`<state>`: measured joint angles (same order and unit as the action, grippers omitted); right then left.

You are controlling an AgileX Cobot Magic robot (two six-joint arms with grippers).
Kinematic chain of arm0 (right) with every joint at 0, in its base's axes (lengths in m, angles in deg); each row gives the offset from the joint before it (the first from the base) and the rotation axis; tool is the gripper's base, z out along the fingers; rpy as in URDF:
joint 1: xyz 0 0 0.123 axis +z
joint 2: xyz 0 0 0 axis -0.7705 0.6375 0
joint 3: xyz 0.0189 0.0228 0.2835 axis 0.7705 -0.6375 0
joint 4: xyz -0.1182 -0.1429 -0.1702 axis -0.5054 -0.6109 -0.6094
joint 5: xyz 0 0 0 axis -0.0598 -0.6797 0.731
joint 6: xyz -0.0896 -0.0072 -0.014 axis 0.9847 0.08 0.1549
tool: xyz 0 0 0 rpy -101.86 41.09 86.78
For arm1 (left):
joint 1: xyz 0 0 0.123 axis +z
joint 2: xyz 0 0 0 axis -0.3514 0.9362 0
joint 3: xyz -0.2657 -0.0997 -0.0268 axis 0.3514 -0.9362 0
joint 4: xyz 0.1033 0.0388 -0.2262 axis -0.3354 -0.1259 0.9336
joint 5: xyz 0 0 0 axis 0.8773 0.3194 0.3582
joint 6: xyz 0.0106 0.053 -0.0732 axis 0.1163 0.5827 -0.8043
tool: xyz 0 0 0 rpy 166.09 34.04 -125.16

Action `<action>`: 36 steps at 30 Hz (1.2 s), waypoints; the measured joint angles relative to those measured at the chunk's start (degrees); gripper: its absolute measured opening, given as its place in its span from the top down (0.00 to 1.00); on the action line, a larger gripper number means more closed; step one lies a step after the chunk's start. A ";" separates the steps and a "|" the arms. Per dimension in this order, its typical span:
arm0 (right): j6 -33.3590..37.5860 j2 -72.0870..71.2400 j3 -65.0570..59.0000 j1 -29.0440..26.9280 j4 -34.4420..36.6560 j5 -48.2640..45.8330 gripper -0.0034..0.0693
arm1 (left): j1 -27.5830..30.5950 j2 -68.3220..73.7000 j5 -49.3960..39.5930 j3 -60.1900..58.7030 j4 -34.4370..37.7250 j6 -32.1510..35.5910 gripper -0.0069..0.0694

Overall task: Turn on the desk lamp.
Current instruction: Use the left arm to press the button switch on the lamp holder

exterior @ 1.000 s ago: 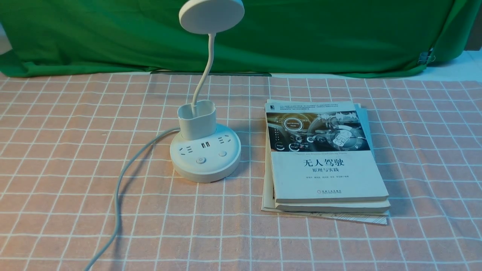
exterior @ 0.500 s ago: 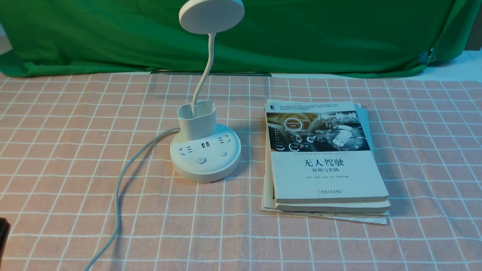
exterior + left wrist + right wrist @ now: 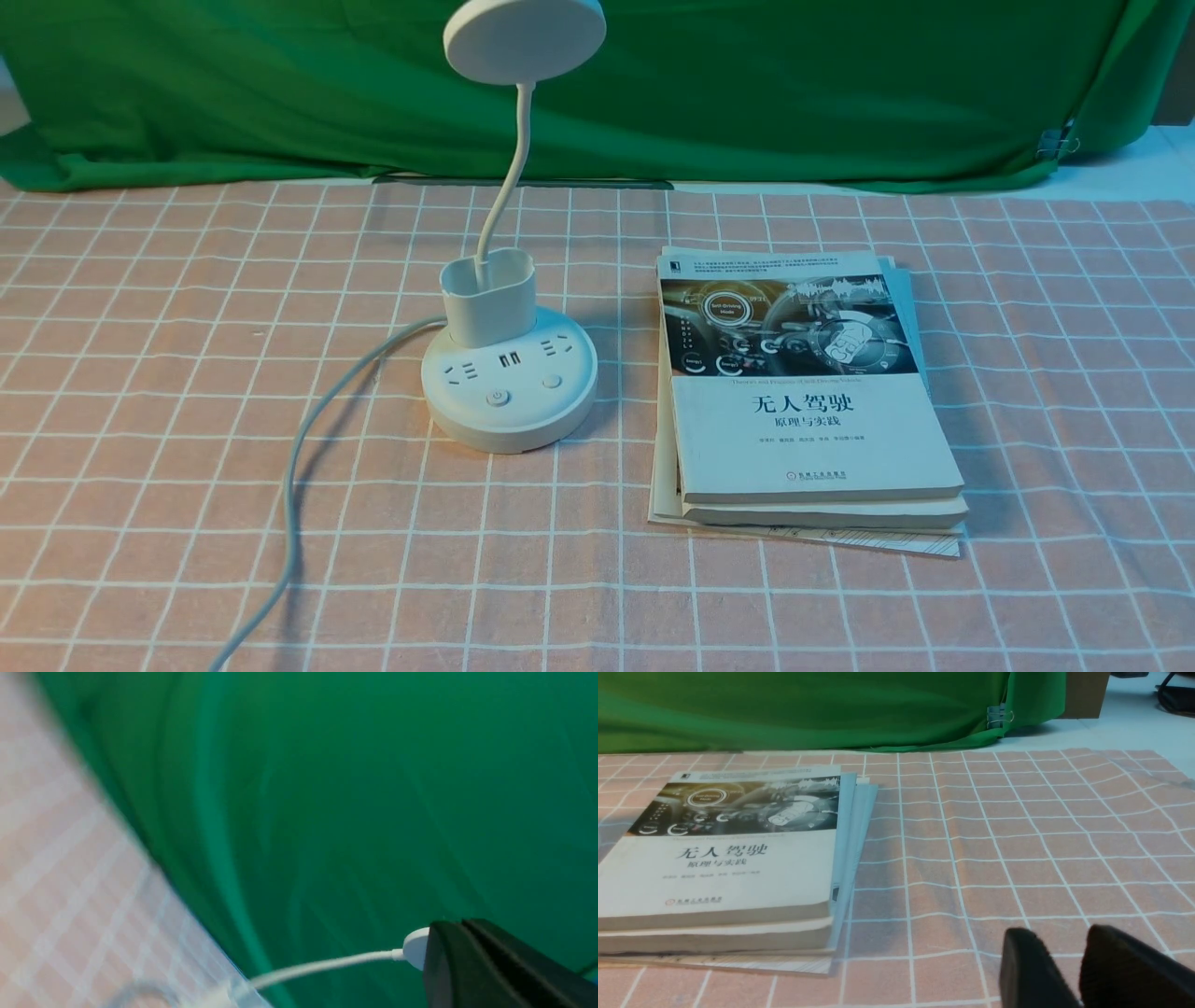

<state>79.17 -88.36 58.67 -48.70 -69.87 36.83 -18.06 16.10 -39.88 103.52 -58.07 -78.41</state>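
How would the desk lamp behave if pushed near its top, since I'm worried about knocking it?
The thin, bendy-looking neck would probably flex, letting the disc head sway. The wide, round base should resist tipping, though a hard shove might slide it.

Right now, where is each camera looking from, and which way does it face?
Front view: sits between the arms, looking forward and down at the desk lamp and books; no robot part shows.
Left wrist view: on the left arm, tilted, facing mostly the green cloth; part of the left gripper shows.
Right wrist view: on the right arm, facing the books and tablecloth; right gripper shows.
Front and left wrist share the lamp.
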 joint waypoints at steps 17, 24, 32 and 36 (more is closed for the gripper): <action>0.00 0.00 0.00 0.00 0.00 0.00 0.62 | -0.48 53.59 -54.97 45.35 -18.44 29.79 0.88; 0.00 0.00 0.00 0.00 0.00 0.00 0.62 | -14.45 70.87 -51.23 50.85 -18.00 32.44 0.88; 0.00 0.00 0.00 0.00 0.00 0.00 0.62 | -27.38 88.18 -43.66 56.88 -16.60 32.57 0.88; 0.00 0.00 0.00 0.00 0.00 0.00 0.62 | -28.65 96.35 -41.15 61.32 -16.37 32.77 0.88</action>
<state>79.17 -88.36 58.67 -48.70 -69.87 36.83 -46.71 112.45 -81.03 164.84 -74.43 -45.64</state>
